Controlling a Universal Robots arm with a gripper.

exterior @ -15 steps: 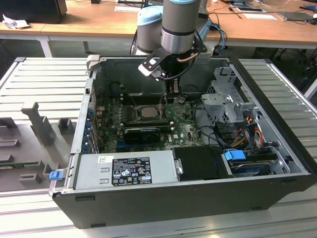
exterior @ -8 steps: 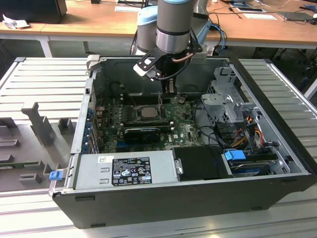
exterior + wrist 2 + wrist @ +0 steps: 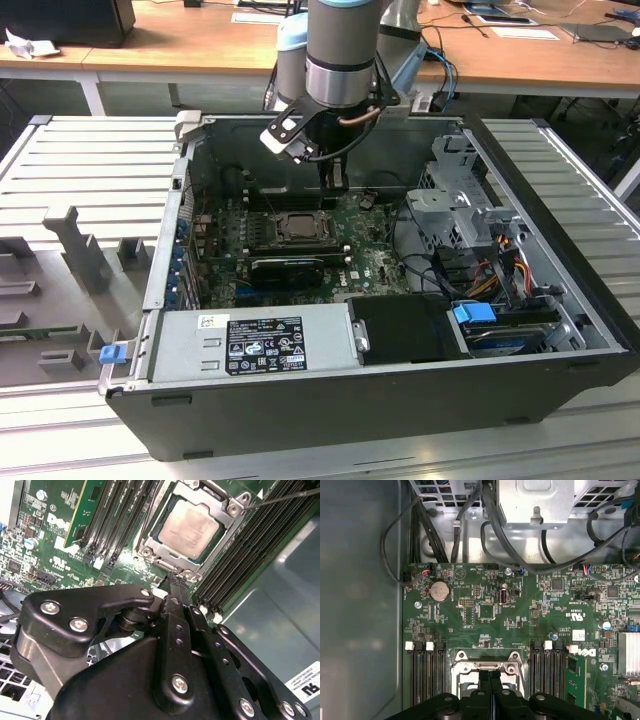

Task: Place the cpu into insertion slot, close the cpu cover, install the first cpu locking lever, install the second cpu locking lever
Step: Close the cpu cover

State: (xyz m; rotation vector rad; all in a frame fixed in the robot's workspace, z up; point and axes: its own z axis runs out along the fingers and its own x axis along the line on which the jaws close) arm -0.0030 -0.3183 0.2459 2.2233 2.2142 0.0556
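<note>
You've got the cpu (image 3: pixel 190 527) sitting flat in the insertion slot (image 3: pixel 268 228), dull silver top up, just above the middle of the exterior view. The cpu cover (image 3: pixel 165 555) lies flat around it, with the chip showing through its square window. A thin locking lever (image 3: pixel 280 499) sticks out past one corner.
</note>
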